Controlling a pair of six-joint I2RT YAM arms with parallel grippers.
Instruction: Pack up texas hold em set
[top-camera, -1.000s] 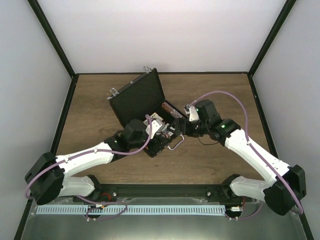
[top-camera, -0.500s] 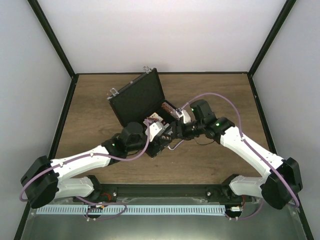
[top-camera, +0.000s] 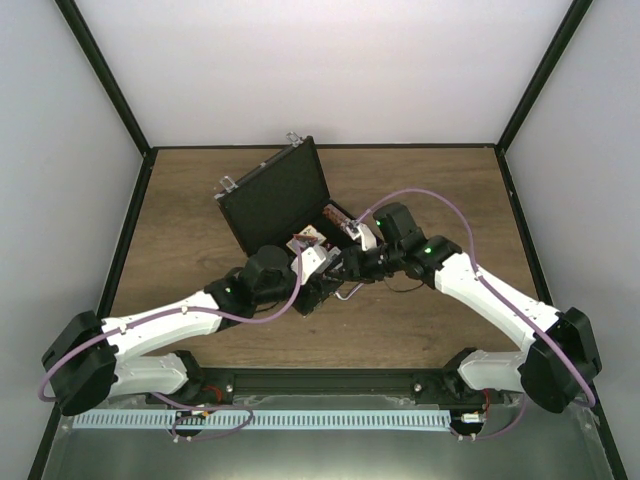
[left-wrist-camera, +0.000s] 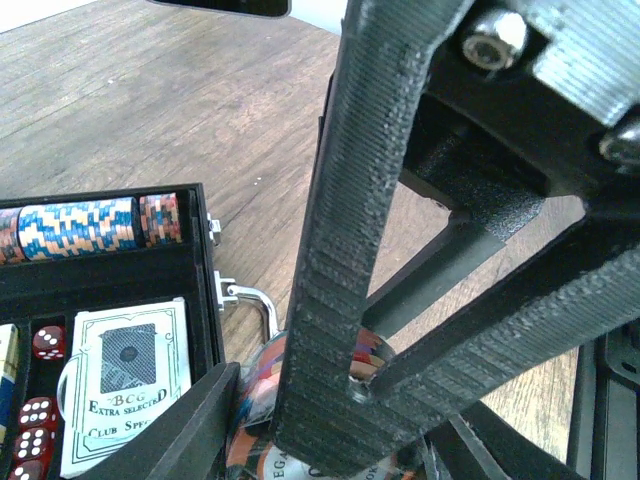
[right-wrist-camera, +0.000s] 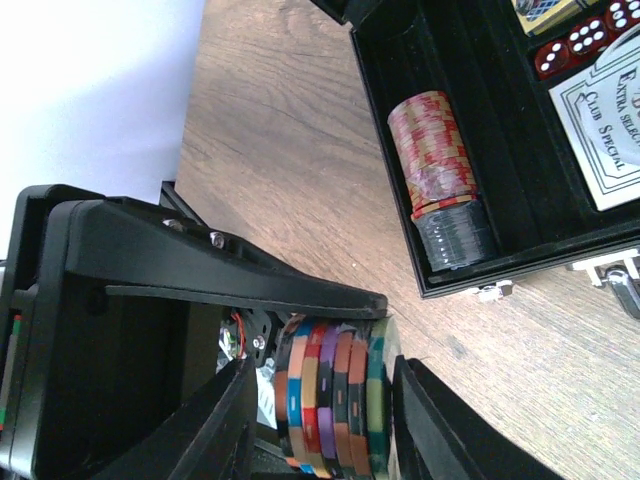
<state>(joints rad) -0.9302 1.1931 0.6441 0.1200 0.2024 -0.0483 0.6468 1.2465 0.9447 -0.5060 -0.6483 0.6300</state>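
Tabletop (top-camera: 450, 200) carries the open case (top-camera: 275, 198), lid up on the far side. Both arms meet at its near edge by the handle (left-wrist-camera: 255, 300). Right arm (top-camera: 480, 290) owns the move: its jaws are closing on a mixed-colour chip stack (right-wrist-camera: 335, 400), stack axis spanning the jaws. Left arm (top-camera: 170, 320) crowds in close — its jaws are part shut, holding the same stack. Free groove lies beyond the red chips (right-wrist-camera: 432, 150) already seated — it looks crosswise to the held stack, so expect a wrist turn first.
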